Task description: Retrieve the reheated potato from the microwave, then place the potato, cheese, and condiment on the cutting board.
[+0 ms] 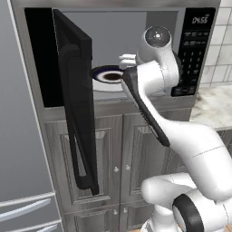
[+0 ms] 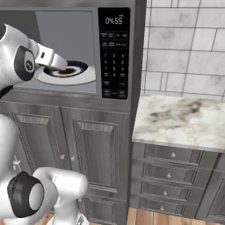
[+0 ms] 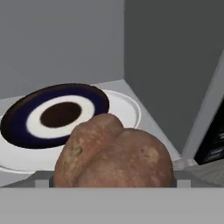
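The microwave (image 2: 112, 52) is standing open, its keypad and lit display sitting on the right side. The white arm (image 2: 26, 59) is reaching into the cavity over a white turntable plate (image 2: 85, 75) that is carrying a dark-ringed dish (image 2: 74, 69). A marble tabletop (image 2: 180, 116) is lying just beside the microwave.

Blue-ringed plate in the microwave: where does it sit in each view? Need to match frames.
Left base view: blue-ringed plate mid-frame, just right of the open door.
Right base view: upper left, left of the keypad.
Hand view: left of centre, behind the potato.
Shared landmark: the white turntable under the plate.
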Tool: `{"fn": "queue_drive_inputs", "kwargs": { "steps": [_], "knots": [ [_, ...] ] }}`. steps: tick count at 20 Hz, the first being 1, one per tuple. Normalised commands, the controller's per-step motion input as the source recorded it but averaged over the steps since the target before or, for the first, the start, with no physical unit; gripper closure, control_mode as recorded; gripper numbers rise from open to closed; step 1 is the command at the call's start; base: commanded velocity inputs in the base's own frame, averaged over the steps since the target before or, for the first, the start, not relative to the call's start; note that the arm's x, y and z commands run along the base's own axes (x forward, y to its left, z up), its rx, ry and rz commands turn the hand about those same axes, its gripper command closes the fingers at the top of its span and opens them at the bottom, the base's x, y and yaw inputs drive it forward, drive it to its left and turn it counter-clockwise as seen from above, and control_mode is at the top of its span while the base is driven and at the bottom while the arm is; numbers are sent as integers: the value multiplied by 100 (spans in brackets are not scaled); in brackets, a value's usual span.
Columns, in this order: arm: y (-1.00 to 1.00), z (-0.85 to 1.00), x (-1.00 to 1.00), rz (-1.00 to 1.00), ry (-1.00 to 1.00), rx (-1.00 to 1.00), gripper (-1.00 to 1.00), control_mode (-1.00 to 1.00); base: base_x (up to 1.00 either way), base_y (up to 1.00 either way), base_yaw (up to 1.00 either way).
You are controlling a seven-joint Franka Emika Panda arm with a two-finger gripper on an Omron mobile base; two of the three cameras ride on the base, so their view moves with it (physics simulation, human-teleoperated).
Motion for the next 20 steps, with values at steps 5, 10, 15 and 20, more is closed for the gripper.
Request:
{"fn": "queue_drive_inputs", "kwargs": {
  "steps": [5, 10, 15, 20],
  "knots": [
    [-12, 33, -100, 9, 0, 3, 100, -100, 0, 0, 0],
    [-21, 5, -100, 10, 0, 3, 100, -100, 0, 0, 0],
    [-18, 0, -84, 8, 0, 1, 100, -100, 0, 0, 0],
    [-10, 0, -53, 5, -1, 0, 100, 100, -13, -3, 1]
  ]
}}
